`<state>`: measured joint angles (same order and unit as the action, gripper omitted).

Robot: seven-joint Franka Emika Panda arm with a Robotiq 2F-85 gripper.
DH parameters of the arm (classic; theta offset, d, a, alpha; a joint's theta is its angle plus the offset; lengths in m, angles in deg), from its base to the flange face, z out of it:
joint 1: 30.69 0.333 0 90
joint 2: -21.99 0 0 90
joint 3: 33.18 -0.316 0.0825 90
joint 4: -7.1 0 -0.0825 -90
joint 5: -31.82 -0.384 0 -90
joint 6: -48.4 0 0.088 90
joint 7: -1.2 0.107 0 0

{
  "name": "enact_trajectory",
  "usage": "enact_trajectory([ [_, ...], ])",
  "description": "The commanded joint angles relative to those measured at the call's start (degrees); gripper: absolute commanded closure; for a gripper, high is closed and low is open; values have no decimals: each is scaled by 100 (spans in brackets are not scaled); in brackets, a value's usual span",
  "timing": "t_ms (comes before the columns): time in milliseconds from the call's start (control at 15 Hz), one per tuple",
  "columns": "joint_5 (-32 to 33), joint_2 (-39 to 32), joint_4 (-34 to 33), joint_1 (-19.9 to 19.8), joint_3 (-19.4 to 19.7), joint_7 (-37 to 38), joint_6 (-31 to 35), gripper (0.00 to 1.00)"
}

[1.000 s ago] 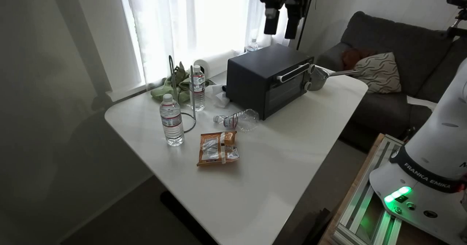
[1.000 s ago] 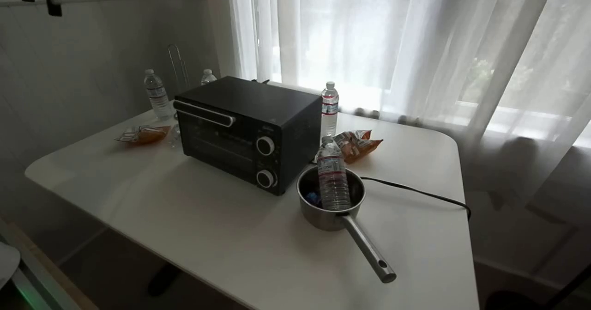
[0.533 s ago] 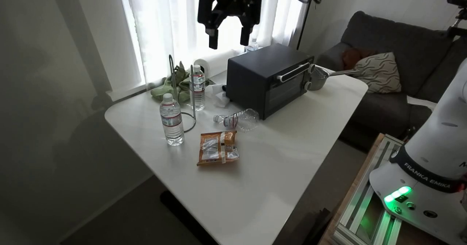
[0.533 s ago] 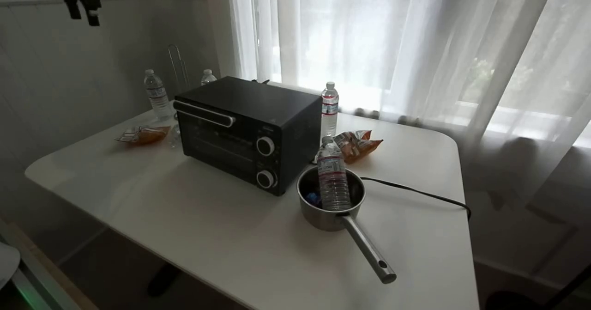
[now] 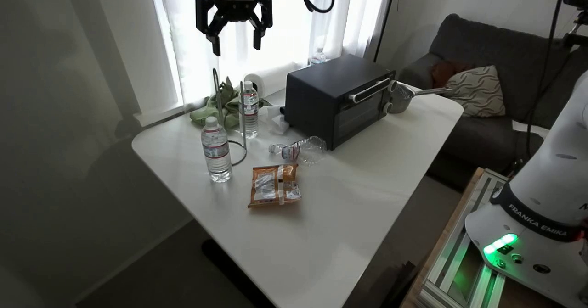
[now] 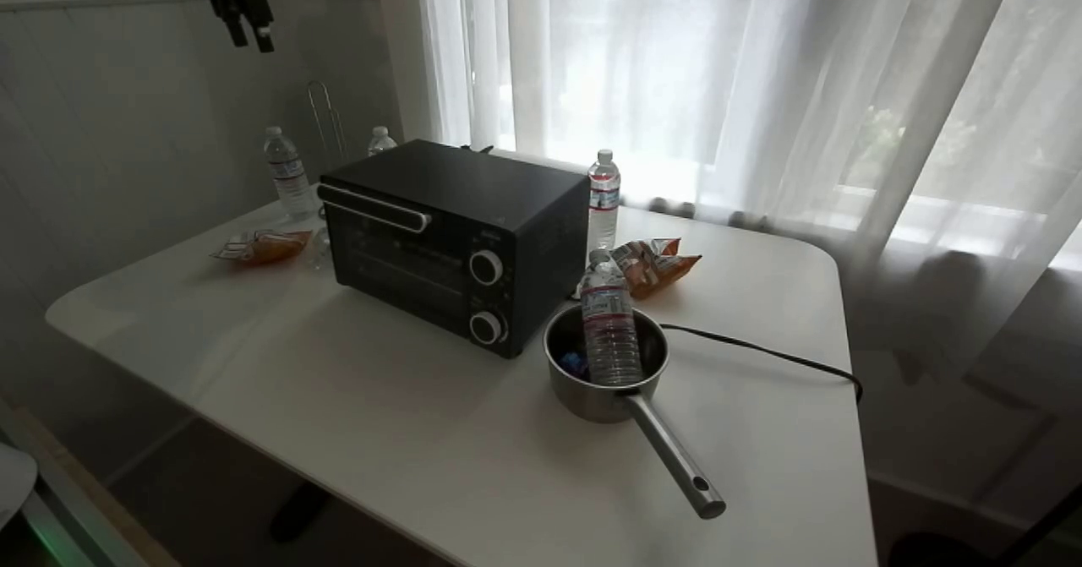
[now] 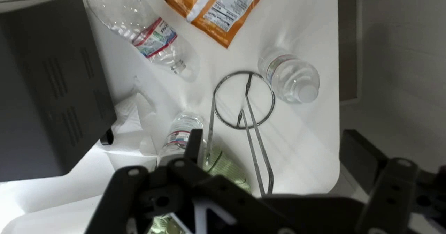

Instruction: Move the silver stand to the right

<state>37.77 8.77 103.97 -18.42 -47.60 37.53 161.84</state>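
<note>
The silver stand is a thin wire frame with a round ring base and tall upright rods. It stands on the white table, in both exterior views (image 5: pixel 243 115) (image 6: pixel 337 132) and in the wrist view (image 7: pixel 259 133). My gripper is open and empty, high above the table and above the top of the stand, in both exterior views (image 5: pixel 236 46) (image 6: pixel 253 41). In the wrist view the gripper (image 7: pixel 273 143) has its fingers wide apart, with the stand's rods running between them in the picture. The rod tops are partly hidden by the gripper body there.
An upright bottle (image 5: pixel 216 152) stands close beside the stand, with another (image 5: pixel 249 110) on its far side. A lying bottle (image 5: pixel 305 151), an orange bag (image 5: pixel 275 186), a green cloth (image 5: pixel 209 113) and a black oven (image 5: pixel 340 99) are near. A pot (image 6: pixel 596 402) holds a bottle.
My gripper has travelled across from my side of the table to above the stand and turned, so its spread fingers show more clearly. The stand and other objects have not moved.
</note>
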Motion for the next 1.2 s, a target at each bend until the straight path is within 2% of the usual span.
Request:
enact_trajectory([
  [0, 192, -842, -888, 315, 317, 148, 214, 0],
  [333, 140, -1470, -1420, 494, 659, 11, 590, 0],
  [467, 80, -1636, -1541, 531, 761, 22, 732, 6],
  [533, 60, -1702, -1590, 551, 800, 30, 748, 13],
  [600, 61, -1759, -1627, 574, 836, 41, 753, 26],
  [1133, 38, -1934, -1685, 679, 1009, 101, 576, 83],
])
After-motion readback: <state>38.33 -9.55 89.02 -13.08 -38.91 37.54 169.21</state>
